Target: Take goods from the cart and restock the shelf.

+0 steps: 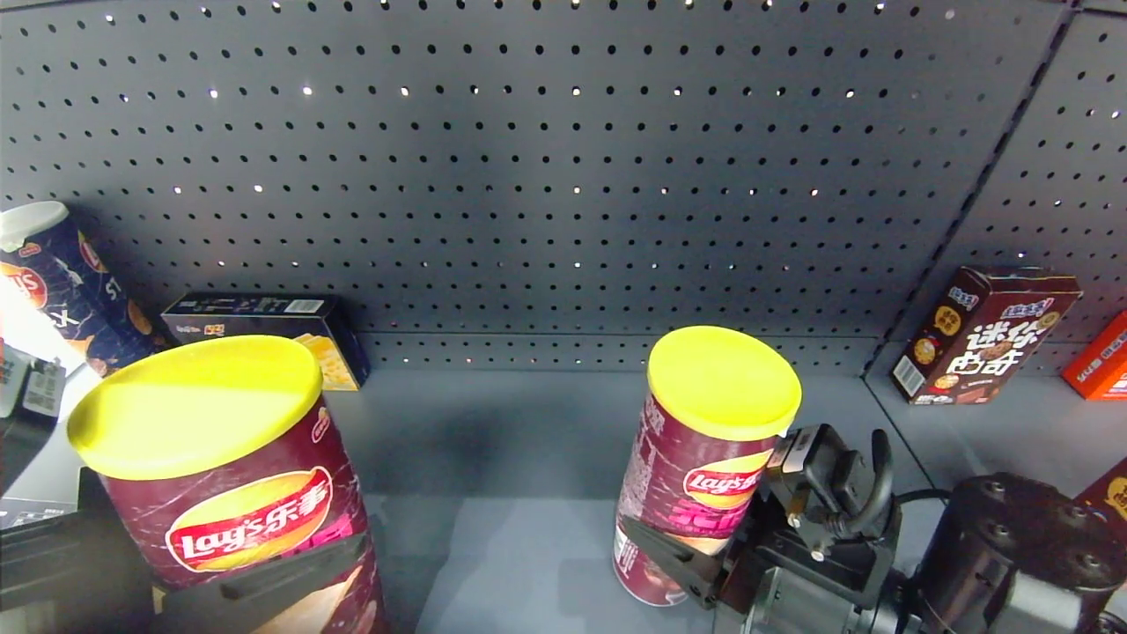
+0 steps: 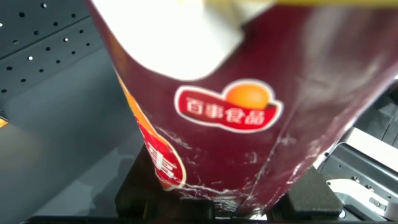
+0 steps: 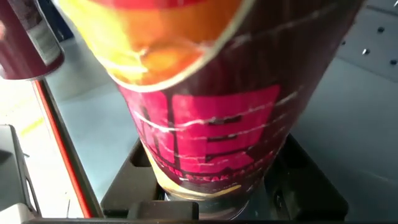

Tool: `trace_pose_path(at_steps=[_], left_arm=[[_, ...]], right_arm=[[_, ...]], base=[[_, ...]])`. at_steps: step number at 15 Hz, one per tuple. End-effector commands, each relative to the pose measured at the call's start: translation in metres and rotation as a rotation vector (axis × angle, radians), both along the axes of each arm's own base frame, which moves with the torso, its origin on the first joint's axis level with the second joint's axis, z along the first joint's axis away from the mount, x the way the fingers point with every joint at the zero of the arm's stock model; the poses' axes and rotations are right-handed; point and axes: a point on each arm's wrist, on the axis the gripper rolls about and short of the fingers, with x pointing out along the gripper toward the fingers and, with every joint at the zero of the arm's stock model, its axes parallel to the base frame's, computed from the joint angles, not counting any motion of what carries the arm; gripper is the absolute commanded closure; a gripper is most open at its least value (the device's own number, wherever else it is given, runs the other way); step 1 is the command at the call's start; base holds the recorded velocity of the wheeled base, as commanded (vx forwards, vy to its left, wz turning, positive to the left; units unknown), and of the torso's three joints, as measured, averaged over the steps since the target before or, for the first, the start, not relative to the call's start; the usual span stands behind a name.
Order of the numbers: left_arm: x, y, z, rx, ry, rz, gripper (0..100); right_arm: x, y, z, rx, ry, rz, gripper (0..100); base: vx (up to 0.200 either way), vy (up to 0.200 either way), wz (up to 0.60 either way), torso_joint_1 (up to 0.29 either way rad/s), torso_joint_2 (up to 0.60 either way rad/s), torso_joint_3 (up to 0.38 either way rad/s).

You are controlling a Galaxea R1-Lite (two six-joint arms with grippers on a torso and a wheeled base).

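While at the shelf (image 1: 528, 440), left can (image 1: 238, 493) and right can (image 1: 696, 458) tight in their own jaws

left can (image 1: 220, 467) front-left | right can (image 1: 704, 458) centre-right | box (image 1: 264, 321) behind left can

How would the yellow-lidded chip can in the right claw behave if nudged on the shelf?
The can is tall and narrow, so it would probably tip easily. Round-sided, it would likely roll once down. Its glossy wall may be slippery in the right claw.

blue can (image 1: 75, 291) far left; dark box (image 1: 264, 330) beside it | brown box (image 1: 986, 339), orange box (image 1: 1101, 361) right
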Motion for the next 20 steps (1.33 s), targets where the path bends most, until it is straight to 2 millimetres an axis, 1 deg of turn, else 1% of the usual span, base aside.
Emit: trace_pose_path(at_steps=[1, 9, 13, 16, 20], left_arm=[[0.000, 0.000, 0.000, 0.000, 0.000, -0.001, 100], [0.000, 0.000, -0.002, 0.002, 0.008, 0.000, 100], [-0.002, 0.001, -0.005, 0.005, 0.011, 0.003, 100], [-0.003, 0.002, -0.004, 0.003, 0.009, 0.003, 100], [-0.003, 0.002, -0.004, 0.005, 0.008, 0.010, 100]], right_arm=[[0.001, 0.002, -0.007, -0.021, 0.017, 0.003, 100], [-0.001, 0.002, -0.004, -0.003, -0.003, 0.009, 100], [-0.008, 0.002, 0.004, 0.024, -0.028, 0.033, 100], [-0.010, 0.001, 0.001, 0.011, -0.019, 0.037, 100], [-0.013, -0.004, -0.009, -0.029, 0.009, 0.037, 100]], base=[[0.000, 0.000, 0.00, 0.000, 0.00, 0.000], [0.000, 0.000, 0.00, 0.000, 0.00, 0.000], [0.000, 0.000, 0.00, 0.000, 0.00, 0.000], [0.000, 0.000, 0.00, 0.000, 0.00, 0.000], [0.000, 0.000, 0.00, 0.000, 0.00, 0.000]])
